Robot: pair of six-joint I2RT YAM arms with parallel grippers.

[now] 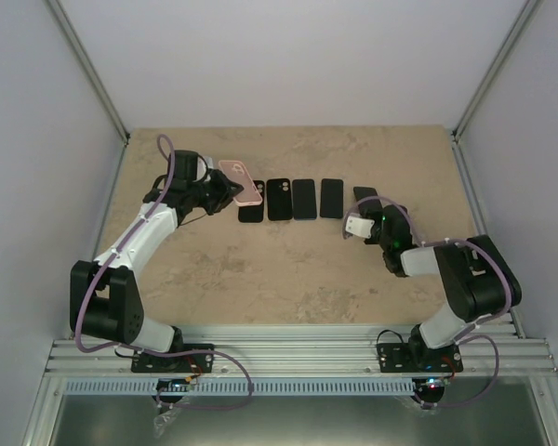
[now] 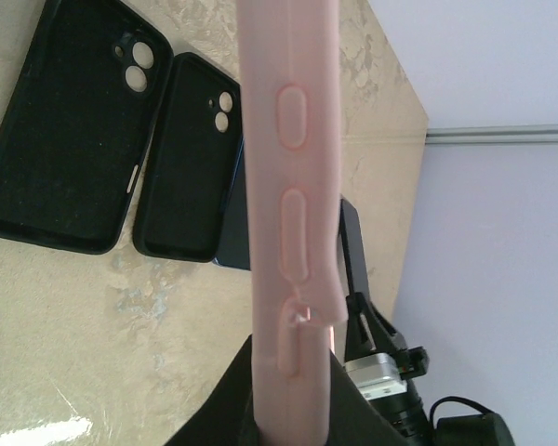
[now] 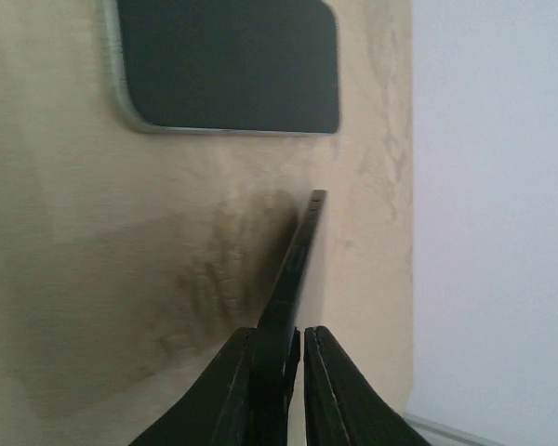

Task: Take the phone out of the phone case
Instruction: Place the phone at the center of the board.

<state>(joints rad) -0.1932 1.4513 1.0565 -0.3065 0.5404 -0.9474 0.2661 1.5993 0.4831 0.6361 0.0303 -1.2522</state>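
Phone looks out: left gripper (image 1: 222, 189) clamps the case (image 1: 243, 182), right gripper (image 3: 293, 336) is letting go of the phone (image 3: 302, 251).

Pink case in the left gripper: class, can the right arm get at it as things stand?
Probably not yet. The right gripper has a dark phone between its fingers, and the pink case hangs at the far end of the row in the left gripper.
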